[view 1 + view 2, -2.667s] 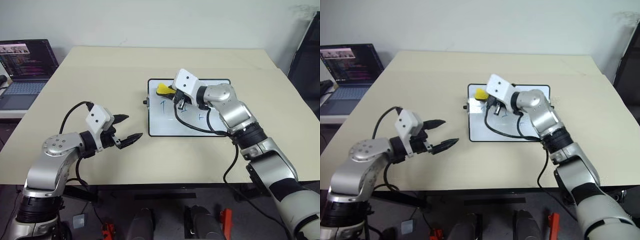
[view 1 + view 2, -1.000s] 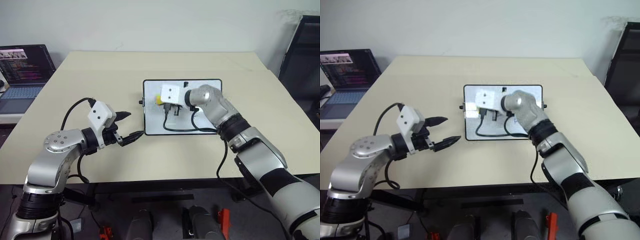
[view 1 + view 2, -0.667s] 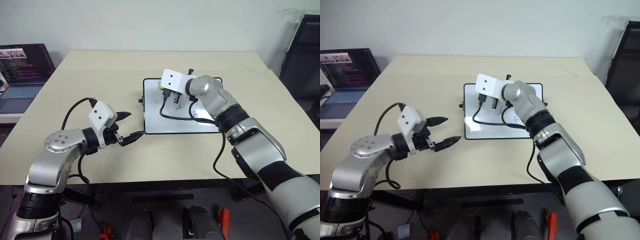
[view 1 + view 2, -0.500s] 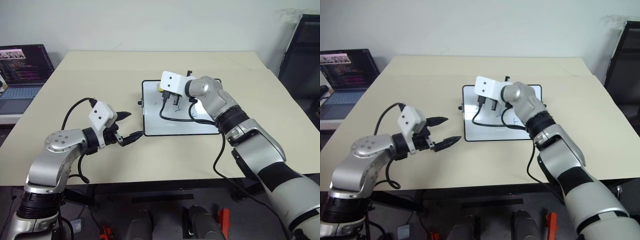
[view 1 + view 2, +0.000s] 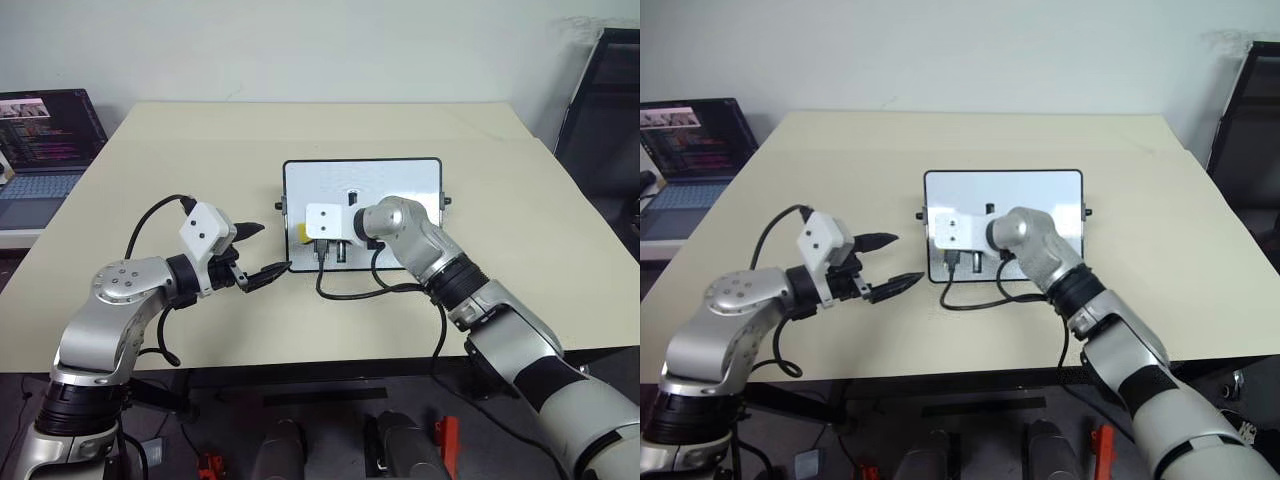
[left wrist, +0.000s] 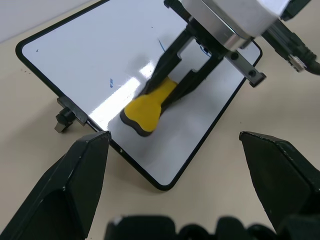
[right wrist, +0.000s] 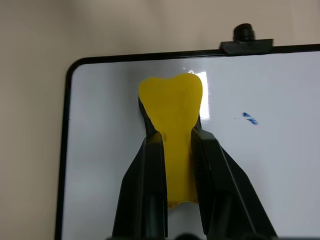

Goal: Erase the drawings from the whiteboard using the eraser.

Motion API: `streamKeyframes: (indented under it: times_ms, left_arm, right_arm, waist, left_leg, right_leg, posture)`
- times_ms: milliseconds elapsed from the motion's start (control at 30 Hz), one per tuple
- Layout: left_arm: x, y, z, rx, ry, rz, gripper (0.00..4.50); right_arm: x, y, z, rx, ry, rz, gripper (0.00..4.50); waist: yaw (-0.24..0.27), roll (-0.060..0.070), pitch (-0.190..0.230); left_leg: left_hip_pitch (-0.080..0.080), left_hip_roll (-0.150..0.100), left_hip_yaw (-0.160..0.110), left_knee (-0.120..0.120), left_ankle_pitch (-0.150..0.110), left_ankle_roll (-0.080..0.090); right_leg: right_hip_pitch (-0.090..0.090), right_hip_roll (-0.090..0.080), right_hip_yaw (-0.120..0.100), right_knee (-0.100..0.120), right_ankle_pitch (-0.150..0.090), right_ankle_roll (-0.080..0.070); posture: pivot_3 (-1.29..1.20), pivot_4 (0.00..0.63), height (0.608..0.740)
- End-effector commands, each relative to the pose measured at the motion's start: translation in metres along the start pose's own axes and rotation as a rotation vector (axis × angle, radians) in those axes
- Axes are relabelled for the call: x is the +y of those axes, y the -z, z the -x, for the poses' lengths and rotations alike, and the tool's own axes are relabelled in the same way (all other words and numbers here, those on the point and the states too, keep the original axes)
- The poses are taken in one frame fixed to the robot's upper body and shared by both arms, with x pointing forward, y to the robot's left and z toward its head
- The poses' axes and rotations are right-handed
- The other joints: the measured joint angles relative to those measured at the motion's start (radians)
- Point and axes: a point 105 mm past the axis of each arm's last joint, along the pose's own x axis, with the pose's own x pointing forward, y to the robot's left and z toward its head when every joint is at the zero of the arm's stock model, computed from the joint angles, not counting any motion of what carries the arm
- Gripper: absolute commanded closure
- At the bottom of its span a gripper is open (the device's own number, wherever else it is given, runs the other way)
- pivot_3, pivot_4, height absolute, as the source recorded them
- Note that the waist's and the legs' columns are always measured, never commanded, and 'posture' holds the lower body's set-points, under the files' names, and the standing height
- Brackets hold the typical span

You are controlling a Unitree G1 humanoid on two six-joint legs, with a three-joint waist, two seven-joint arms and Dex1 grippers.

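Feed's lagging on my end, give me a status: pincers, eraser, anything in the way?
Right pincer shut on eraser, pressed on whiteboard near its corner. Left pincer open, off the board. Blue marks remain. Nothing in the way.

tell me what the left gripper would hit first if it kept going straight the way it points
Probably the whiteboard: the open left gripper points at its near left corner, close to where the right gripper presses the eraser on the board. Depth is unclear, so it may pass just before the frame.

One whiteboard [image 5: 400, 180], one eraser [image 7: 172, 120], one laptop [image 5: 45, 135] (off the table), two visible blue marks [image 6: 111, 82].
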Motion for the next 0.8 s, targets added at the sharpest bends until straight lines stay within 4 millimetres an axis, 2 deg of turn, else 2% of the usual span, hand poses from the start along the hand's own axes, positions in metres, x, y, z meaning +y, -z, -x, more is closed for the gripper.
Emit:
streamKeyframes:
  times_ms: [33, 267, 567, 800]
  left_arm:
    - [0.003, -0.011, 0.001, -0.030, -0.010, -0.040, 0.00]
    - [0.002, -0.011, 0.000, -0.030, -0.009, -0.044, 0.00]
    - [0.003, -0.013, -0.002, -0.036, -0.005, -0.049, 0.00]
    - [0.003, -0.014, -0.003, -0.035, -0.003, -0.051, 0.00]
  right_arm:
    - [0.001, 0.019, 0.000, 0.081, 0.010, -0.038, 4.12]
    - [-0.048, 0.022, 0.014, 0.149, 0.203, -0.011, 4.14]
    - [-0.071, 0.033, 0.022, 0.230, 0.322, 0.021, 4.14]
    - [-0.074, 0.035, 0.023, 0.238, 0.345, 0.026, 4.17]
  waist:
    - [0.000, 0.000, 0.000]
    - [0.002, 0.000, 0.000]
    - [0.003, 0.000, 0.000]
    - [0.004, 0.000, 0.000]
  left_leg:
    - [0.000, 0.000, 0.000, 0.000, 0.000, 0.000]
    - [0.000, 0.000, -0.001, 0.000, 0.000, 0.000]
    - [-0.001, 0.000, -0.001, -0.001, 0.000, 0.000]
    - [-0.001, 0.000, -0.001, -0.001, 0.000, 0.000]
  right_leg:
    - [0.000, 0.000, 0.000, 0.000, 0.000, 0.000]
    - [0.000, 0.000, 0.000, 0.000, 0.000, 0.000]
    - [0.000, -0.001, -0.001, -0.003, 0.000, 0.000]
    - [0.000, -0.001, -0.001, -0.003, 0.000, 0.000]
  posture:
    - [0.00, 0.150, 0.740]
    - [0.00, 0.150, 0.740]
    - [0.00, 0.150, 0.740]
    - [0.00, 0.150, 0.740]
